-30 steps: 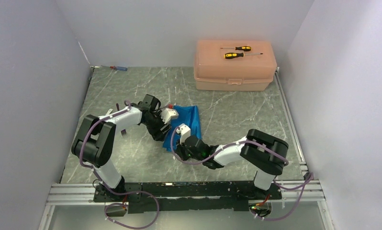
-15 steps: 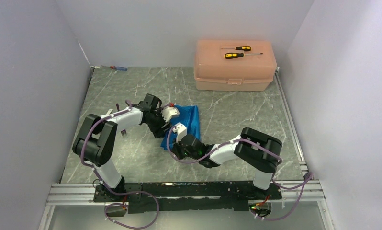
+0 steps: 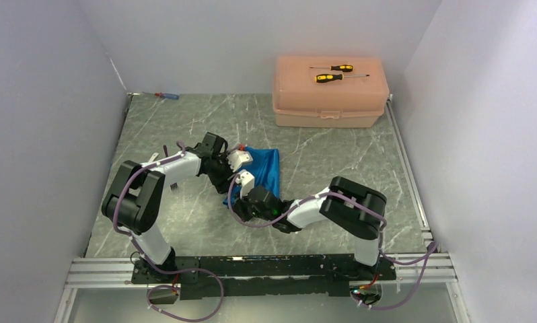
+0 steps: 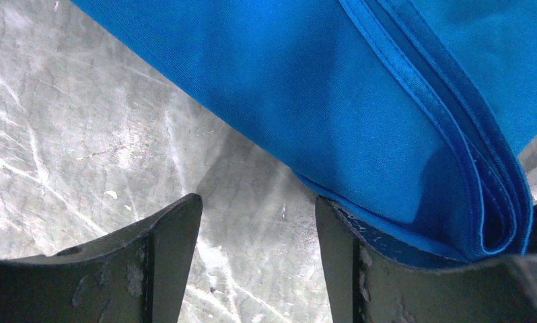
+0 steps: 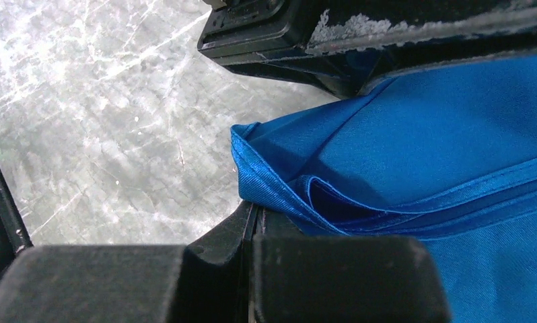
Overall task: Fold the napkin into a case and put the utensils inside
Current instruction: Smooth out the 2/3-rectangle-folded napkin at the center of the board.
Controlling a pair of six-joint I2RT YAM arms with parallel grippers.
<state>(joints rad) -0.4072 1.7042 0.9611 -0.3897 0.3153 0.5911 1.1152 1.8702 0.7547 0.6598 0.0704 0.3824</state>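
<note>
**Left wrist view: jaws wide over bare stone, fold at risk**

- Left gripper (image 4: pixel 256 210): well open, holding nothing. Only the table (image 4: pixel 84 134) shows between its 2 fingers. The napkin (image 4: pixel 360 114) lies just beyond. Its rounded, layered fold rests against 1 finger, touching it.
- Right gripper (image 5: pixel 256 232): closed tight. The napkin's hemmed corner sits right at its tips. I cannot tell whether a layer is actually pinched.
- Top external: the napkin sits mid-table with both grippers crowded at its near-left edge. The left gripper is on the far side and the right gripper on the near side, very close to each other.

Risks, as I judge them:
1. If the left jaws close where they stand, they would likely catch air or a single hem and peel the stacked layers apart.
2. If the right gripper pulls on the corner, it could drag the whole cloth instead of folding it, and the case would come out skewed.
3. The 2 wrists are near enough to bump.
</note>
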